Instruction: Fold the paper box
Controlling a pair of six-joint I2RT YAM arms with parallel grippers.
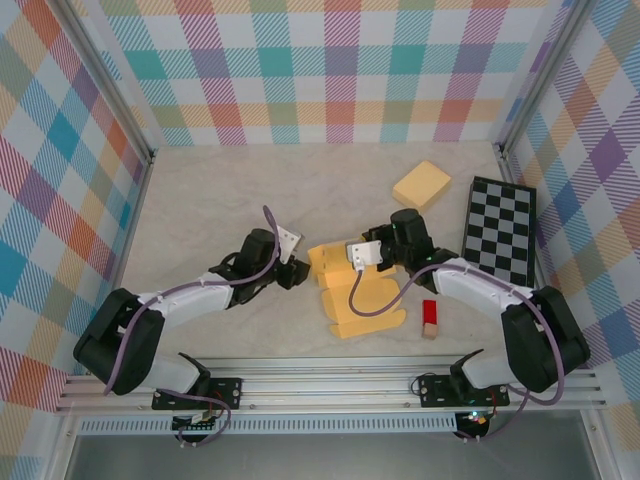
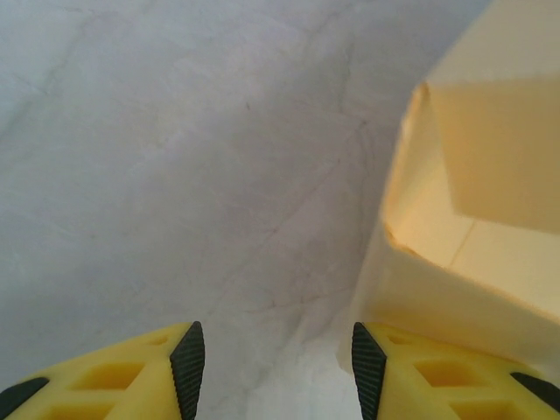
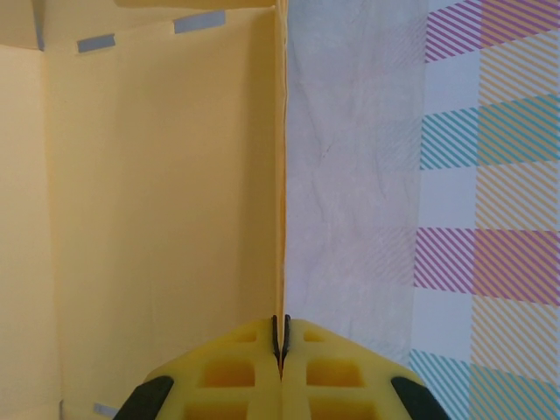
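Mid-fold, the right end effector [image 3: 280, 346] pinches an upright panel of the box [image 3: 157, 219] straight ahead, while the left end effector [image 2: 276, 360], spread and empty with a corner just ahead-right, likely presses that wall inward next.

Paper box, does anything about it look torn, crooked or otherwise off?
Nothing looks damaged. The paper box is only half-formed: its near part lies flat, and one thin wall is pinched in the right end effector. That fits a fold in progress.

Left arm [image 1: 190, 292] and right arm [image 1: 480, 280] extended forward, converging; left gripper [image 2: 278, 366] parted, right gripper [image 3: 281, 343] pressed together.
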